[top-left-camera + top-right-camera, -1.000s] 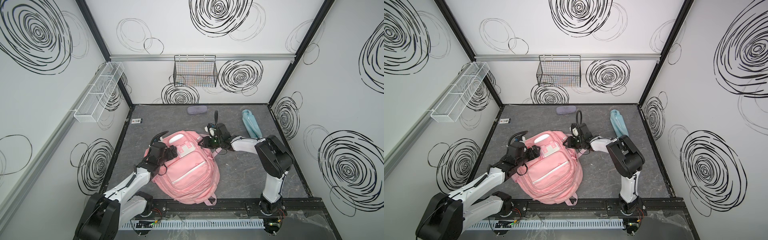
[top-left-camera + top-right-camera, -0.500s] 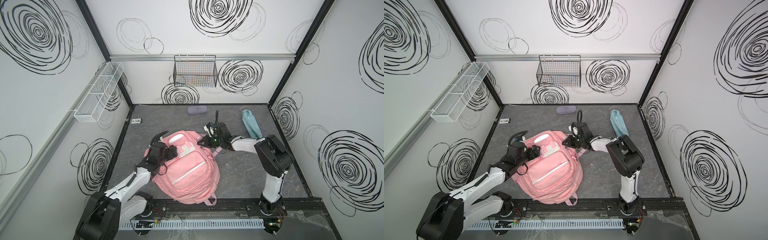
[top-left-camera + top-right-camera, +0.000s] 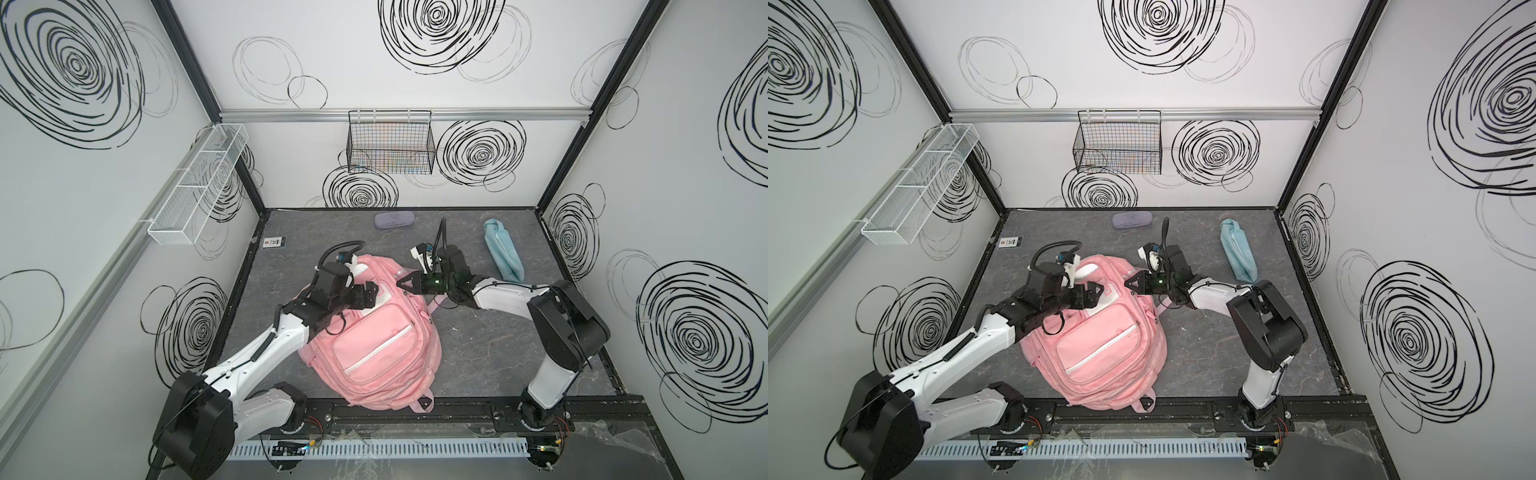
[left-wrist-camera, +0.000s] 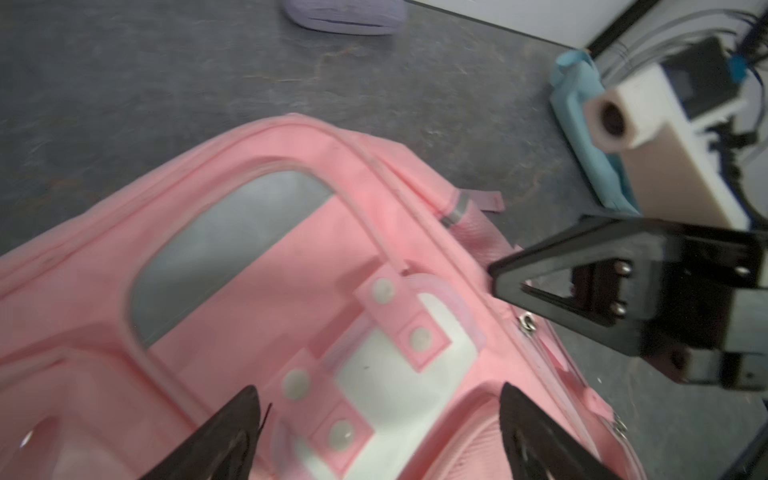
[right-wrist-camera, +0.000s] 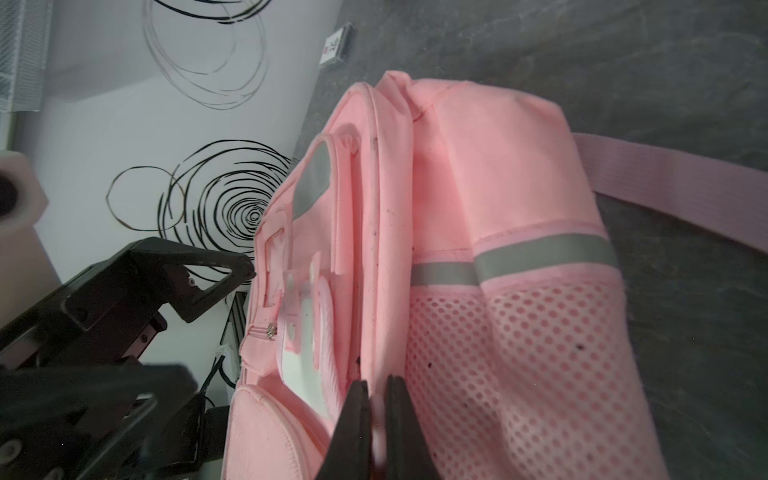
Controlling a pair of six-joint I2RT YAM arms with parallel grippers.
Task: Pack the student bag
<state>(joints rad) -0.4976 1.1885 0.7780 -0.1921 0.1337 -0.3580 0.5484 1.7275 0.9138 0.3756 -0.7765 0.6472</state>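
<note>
The student bag [image 3: 374, 345] lay front-up on the counter [image 3: 478, 340]. The left hand [image 4: 376, 388] gaped wide above its white flap patch [image 4: 399, 374], holding nothing; the right hand [image 5: 376, 382] was pinched shut on the bag's top edge.

white links [image 3: 266, 345], black joints [image 3: 569, 324] — looped black cables [image 3: 340, 245], triangular black fingers [image 4: 540, 257]

The middle and near left of the dark grey stone-patterned table [image 3: 478, 357] were taken up by the large pink fabric backpack [image 3: 376, 345]. Little room was left over its upper end, where the left gripper [image 3: 371, 294], jaws spread wide, and the right gripper [image 3: 400, 283], jaws closed at the backpack's top edge, were set close together. Open table was left right of the backpack, crossed low by the right arm [image 3: 503, 297]. The far strip was narrowed by a lilac oblong case [image 3: 394, 219] and a light-blue fabric pouch [image 3: 503, 249].
</note>
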